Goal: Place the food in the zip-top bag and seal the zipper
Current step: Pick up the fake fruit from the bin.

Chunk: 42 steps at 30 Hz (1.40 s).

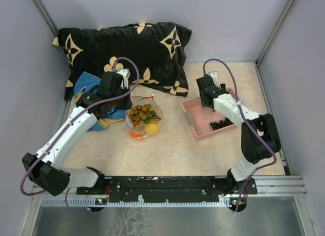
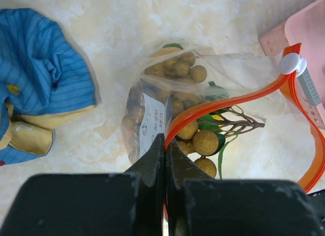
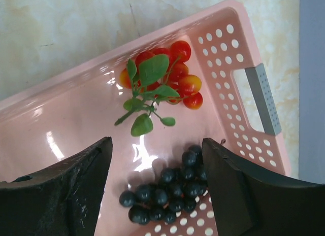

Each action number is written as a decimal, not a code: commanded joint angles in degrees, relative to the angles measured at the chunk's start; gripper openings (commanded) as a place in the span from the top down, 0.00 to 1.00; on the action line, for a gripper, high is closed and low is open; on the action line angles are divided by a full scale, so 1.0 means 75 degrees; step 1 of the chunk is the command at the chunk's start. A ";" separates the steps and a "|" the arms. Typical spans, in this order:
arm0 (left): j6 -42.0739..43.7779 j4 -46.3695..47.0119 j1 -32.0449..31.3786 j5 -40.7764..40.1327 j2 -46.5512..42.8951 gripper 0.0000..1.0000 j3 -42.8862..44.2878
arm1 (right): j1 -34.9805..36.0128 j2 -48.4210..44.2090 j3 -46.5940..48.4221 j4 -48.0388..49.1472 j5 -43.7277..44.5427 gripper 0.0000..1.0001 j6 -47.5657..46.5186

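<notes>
The clear zip-top bag (image 1: 143,116) lies on the table with brownish-tan balls (image 1: 141,113), a yellow lemon (image 1: 152,128) and green bits inside. My left gripper (image 1: 123,100) is shut on the bag's orange-red zipper strip (image 2: 223,101); in the left wrist view my left gripper (image 2: 165,140) pinches the strip beside the white label (image 2: 154,116). The mouth gapes open, and the balls (image 2: 205,142) show through it. A white slider (image 2: 293,63) sits at the strip's far end. My right gripper (image 3: 156,144) is open and empty above the pink basket (image 3: 76,119); it also shows in the top view (image 1: 207,103).
The pink basket (image 1: 195,122) holds dark grapes (image 3: 170,188) and red cherry tomatoes with green leaves (image 3: 167,71). A blue cloth (image 2: 40,68) lies left of the bag. A black cushion (image 1: 124,51) lies at the back. Walls close in on both sides.
</notes>
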 commanded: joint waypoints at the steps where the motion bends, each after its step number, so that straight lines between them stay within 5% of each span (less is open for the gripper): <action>1: -0.0025 0.0096 0.0016 -0.0014 0.0013 1.00 0.0278 | -0.0067 0.0787 0.0132 0.1035 0.0771 0.29 -0.0377; 20: -0.0071 0.0111 0.0016 0.0043 0.0312 1.00 0.0429 | -0.0114 0.2568 0.0454 0.2541 0.2071 0.41 -0.1901; 37: -0.0047 0.0227 0.0016 0.0186 0.0320 1.00 0.0330 | -0.0156 0.1264 -0.0097 0.2210 0.1321 1.00 -0.2114; 42: 0.0004 0.0301 0.0010 0.0203 0.0306 1.00 0.0297 | -0.0102 0.0486 -0.0205 0.1523 0.0891 1.00 -0.1497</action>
